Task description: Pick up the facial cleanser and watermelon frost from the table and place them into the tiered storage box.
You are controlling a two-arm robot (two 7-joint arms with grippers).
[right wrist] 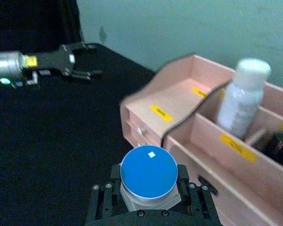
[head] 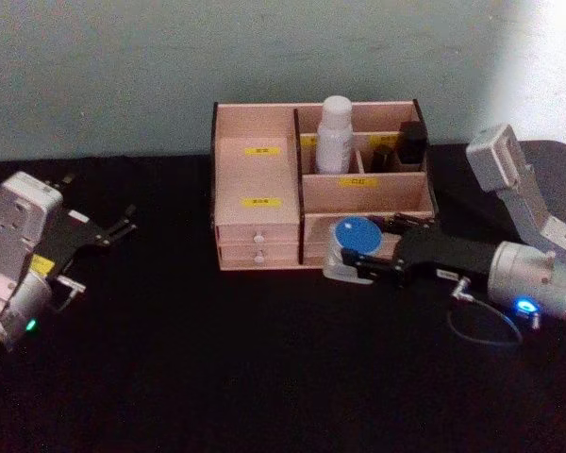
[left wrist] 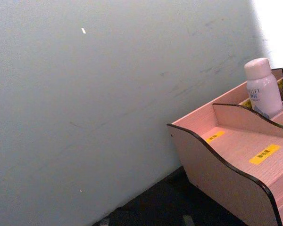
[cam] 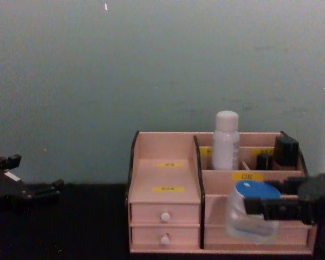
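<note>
You are about halfway, I judge: the facial cleanser stands in a rear compartment of the tiered storage box; your right claw is clenched on the watermelon frost at the box's 5 o'clock, not yet placed; your left claw waits released at 9 o'clock.

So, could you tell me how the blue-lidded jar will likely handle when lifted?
The jar looks rigid and squat, so probably hard to tip. Its smooth round wall, pinched by the right gripper, could slip or twist. Translucent and small, it is likely light. The left gripper idles far left.
</note>
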